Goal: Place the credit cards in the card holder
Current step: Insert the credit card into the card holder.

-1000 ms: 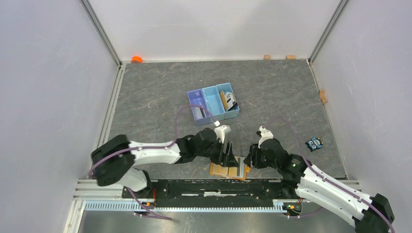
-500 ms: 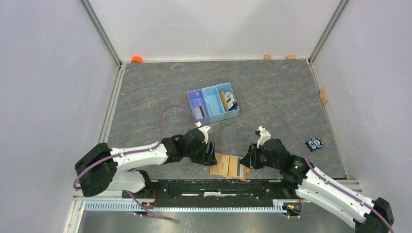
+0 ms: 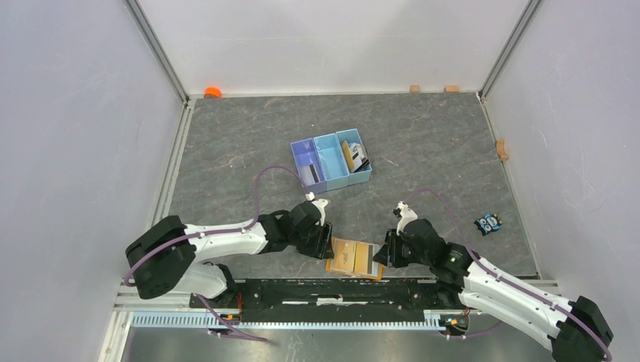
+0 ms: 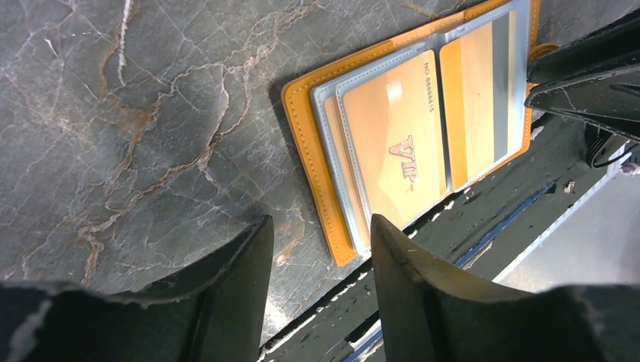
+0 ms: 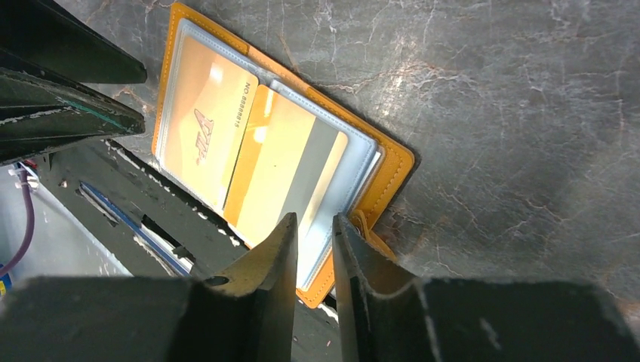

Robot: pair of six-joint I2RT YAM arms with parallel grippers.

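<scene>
Grey desk [image 3: 423,143], near edge: I see wallet [image 4: 304,151] spread, gold cards [image 4: 392,143] inside; left tool [image 4: 318,226] parted, right tool [image 5: 315,222] barely parted, both empty.

The open orange-tan bifold card holder [image 3: 355,259] lies between my left pincer [image 3: 327,245] and right pincer [image 3: 383,254]; the blue three-compartment plastic tray [image 3: 330,157] sits behind it.

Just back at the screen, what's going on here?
The orange-tan bifold card holder lies open, two gold-yellow cards in its clear sleeves. The left claw, open, and the right claw, jaws nearly together, flank it, holding nothing. More cards wait in the blue plastic tray.
</scene>
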